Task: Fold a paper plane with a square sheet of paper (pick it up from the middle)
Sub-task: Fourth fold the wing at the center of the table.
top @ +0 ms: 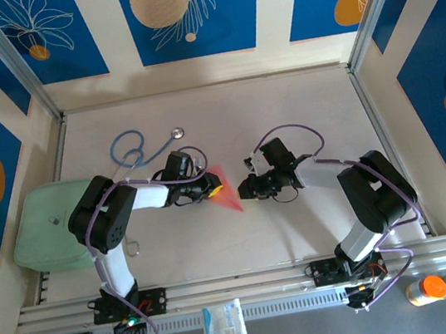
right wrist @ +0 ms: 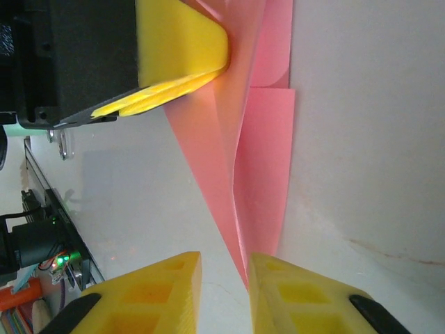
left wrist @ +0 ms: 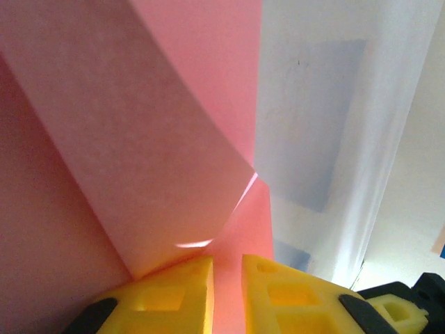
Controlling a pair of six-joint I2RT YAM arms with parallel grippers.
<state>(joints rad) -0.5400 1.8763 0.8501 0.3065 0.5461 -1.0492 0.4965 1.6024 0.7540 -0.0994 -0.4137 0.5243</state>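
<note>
The square sheet of paper is salmon pink and folded into a narrow pointed dart, the rough form of a paper plane. It hangs between the two grippers over the middle of the table. My left gripper is opening at its wide end. In the left wrist view the pink sheet runs down between the yellow fingers of that gripper. My right gripper stands open at the point of the paper, which rests by the inner face of one finger. The left gripper is at the far end.
A blue stethoscope lies behind the left arm. A pale green pad sits at the left edge. A white packet lies on the front rail, and an orange-capped bottle stands at the front right.
</note>
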